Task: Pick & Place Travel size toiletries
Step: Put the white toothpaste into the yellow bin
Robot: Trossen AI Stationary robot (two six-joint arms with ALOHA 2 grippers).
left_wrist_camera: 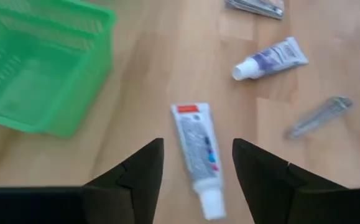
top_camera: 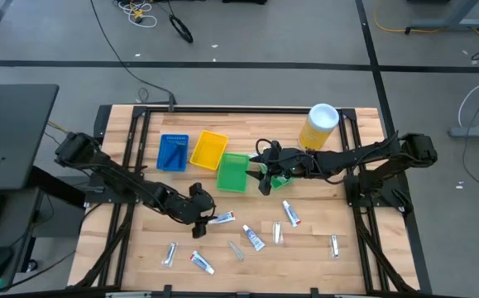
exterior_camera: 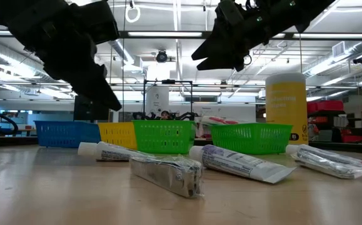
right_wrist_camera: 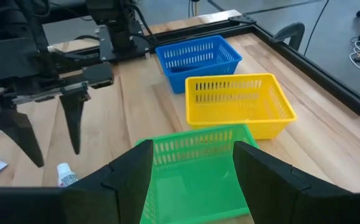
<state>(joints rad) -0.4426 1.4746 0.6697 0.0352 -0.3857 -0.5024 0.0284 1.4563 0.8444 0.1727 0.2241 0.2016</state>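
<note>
Second green bin (top_camera: 282, 179) mostly hidden under right arm; toothpaste tube (left_wrist_camera: 198, 155) cap blurred.

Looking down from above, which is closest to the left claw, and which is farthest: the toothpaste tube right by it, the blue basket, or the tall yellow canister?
Measured from the left gripper:
1. Toothpaste tube, lying on the table just beside its open fingers.
2. Blue basket, toward the table's back edge, leftmost of the baskets.
3. Yellow canister, far across at the back right.

Three bins (top_camera: 208, 155) in a row mid-table, canister (top_camera: 318, 126) behind-right, tubes (top_camera: 247, 237) and small clear packets scattered in front — perhaps eight
</note>
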